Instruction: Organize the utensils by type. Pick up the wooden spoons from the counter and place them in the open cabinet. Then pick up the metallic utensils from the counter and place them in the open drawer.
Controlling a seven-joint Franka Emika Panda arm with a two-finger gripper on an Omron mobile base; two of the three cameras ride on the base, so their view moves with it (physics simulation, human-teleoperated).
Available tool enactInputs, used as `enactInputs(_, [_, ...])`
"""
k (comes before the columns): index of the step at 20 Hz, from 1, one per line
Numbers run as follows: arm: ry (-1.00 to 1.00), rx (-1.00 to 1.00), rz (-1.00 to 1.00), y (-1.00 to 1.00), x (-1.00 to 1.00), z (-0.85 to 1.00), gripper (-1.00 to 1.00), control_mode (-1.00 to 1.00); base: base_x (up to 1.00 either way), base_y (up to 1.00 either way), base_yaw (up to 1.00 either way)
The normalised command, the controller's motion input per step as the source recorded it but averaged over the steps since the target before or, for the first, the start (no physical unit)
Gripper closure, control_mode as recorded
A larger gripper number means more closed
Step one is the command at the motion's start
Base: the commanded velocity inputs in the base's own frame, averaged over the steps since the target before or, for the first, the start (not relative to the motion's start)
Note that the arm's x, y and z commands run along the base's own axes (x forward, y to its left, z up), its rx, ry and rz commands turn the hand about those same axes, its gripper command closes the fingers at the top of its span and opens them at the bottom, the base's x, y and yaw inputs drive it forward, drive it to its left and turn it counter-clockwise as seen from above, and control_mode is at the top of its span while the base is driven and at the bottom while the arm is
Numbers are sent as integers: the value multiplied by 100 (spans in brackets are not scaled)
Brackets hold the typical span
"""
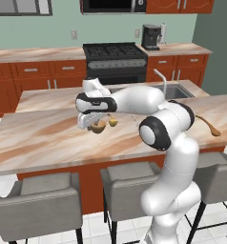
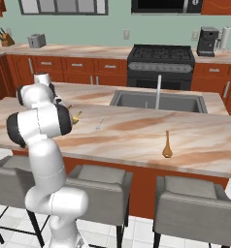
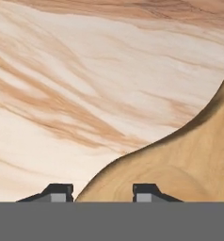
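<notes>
The pincer (image 1: 99, 125), half-closed, is being held around a wooden spoon (image 1: 99, 127) at the marble desk (image 1: 48, 138); whether it is gripped cannot be told.

White arm (image 2: 40, 123) rises at the left, over the pinkish-tan marble counter (image 2: 137, 133). Just beside its elbow, a yellow wooden spoon tip (image 2: 76, 117) peeks out. A thin silvery utensil (image 2: 100, 124) lies nearby; a tan wooden spoon (image 2: 167, 146) lies well right.
</notes>
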Motion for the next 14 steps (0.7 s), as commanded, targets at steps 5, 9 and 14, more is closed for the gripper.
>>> enactInputs(5, [-12, 0, 0, 19, -37, 27, 100, -100, 0, 0, 0])
enactInputs(9, [-7, 0, 0, 23, -49, 41, 100, -100, 0, 0, 0])
enactInputs(14, [-7, 0, 0, 18, -48, 59, 100, -100, 0, 0, 0])
